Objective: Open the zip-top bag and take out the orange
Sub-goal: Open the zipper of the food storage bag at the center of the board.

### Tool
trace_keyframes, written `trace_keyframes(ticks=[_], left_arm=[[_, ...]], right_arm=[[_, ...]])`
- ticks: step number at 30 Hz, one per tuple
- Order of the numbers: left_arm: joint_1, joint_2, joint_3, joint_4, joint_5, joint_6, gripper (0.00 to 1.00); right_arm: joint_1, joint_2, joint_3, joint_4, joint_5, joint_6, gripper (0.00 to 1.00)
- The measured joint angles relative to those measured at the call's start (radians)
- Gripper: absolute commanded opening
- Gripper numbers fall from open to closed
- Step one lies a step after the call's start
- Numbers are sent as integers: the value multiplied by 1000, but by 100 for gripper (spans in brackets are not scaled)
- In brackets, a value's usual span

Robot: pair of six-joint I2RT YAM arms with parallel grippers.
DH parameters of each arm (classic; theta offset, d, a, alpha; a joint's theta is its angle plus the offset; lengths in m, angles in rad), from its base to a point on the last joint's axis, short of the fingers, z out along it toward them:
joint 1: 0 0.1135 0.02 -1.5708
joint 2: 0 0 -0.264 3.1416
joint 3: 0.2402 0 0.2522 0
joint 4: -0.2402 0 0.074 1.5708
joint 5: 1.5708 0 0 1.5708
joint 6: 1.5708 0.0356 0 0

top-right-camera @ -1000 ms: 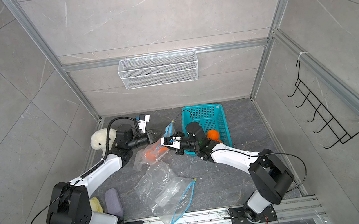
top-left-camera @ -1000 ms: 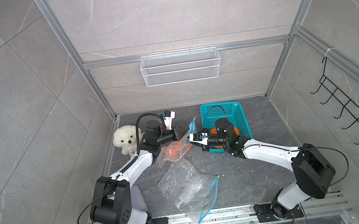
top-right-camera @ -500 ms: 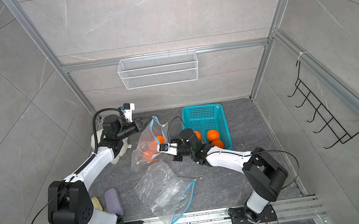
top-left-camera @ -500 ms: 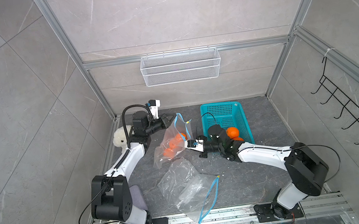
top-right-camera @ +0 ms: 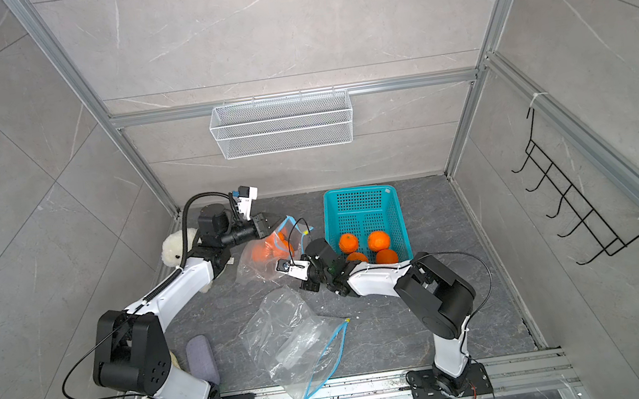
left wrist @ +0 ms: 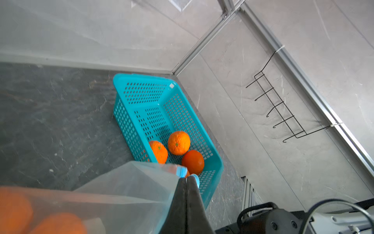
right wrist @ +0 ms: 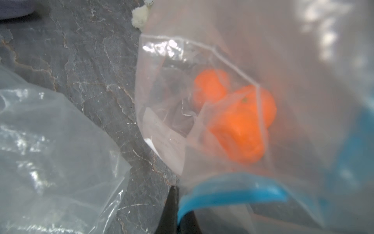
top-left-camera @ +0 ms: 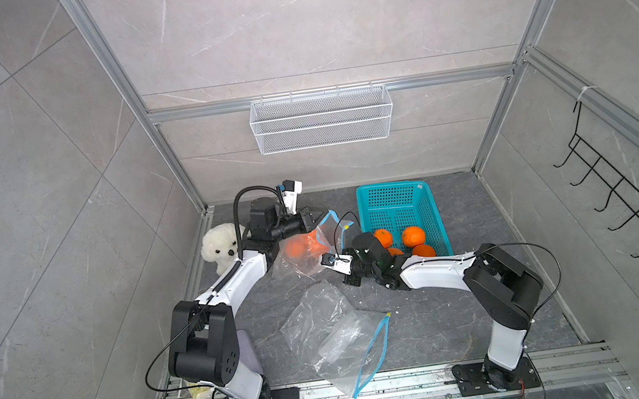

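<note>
**Left gripper [left wrist: 187, 179] and right gripper [right wrist: 179, 202] both pinch the zip-top bag [top-left-camera: 297, 264]**

In both top views the zip-top bag stands on the dark floor [top-left-camera: 430, 320] between the two arms, just beside the teal basket [top-left-camera: 391, 187]. The bagged oranges [top-left-camera: 298, 247] sit low inside it. The left gripper lifts its upper blue corner, and the right gripper meets its near side. Four loose oranges [top-left-camera: 413, 235] lie in the basket. One empty clear bag lies nearer the arm bases, and a white plush dog [top-left-camera: 219, 245] sits by the left arm.

In the left wrist view the dark fingers [left wrist: 182, 194] are pressed together on the blue zip strip [left wrist: 183, 171]. The bag's film hangs from them, with the bagged oranges blurred behind it.

In the right wrist view the fingers [right wrist: 171, 206] are closed on the blue zip strip, which runs in between them. The bagged oranges show through the film beyond. Whether the zip is parted I cannot tell.
</note>
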Motion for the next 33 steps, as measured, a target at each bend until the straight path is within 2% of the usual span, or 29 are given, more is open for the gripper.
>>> trace_keyframes(ticks=[4, 7, 13, 17, 20, 27, 33], left_arm=[[-4, 29, -53, 19, -2, -2, 0], [-4, 33, -68, 22, -5, -2, 0], [-3, 33, -67, 32, -21, 2, 0], [-1, 33, -67, 33, -31, 3, 0], [1, 33, -67, 32, -34, 3, 0], [1, 33, -66, 48, -29, -2, 0], [20, 33, -63, 46, -34, 0, 0]], right_arm=[[0, -10, -1, -7, -20, 37, 46], [0, -54, -17, -6, -47, 71, 53], [-8, -187, -60, -1, -123, 115, 53], [-42, -205, -66, 3, -159, 165, 44], [-69, -168, -31, -6, -159, 210, 40], [-82, -44, 71, 3, -153, 296, 40], [-164, -77, -31, 104, -241, 404, 49]])
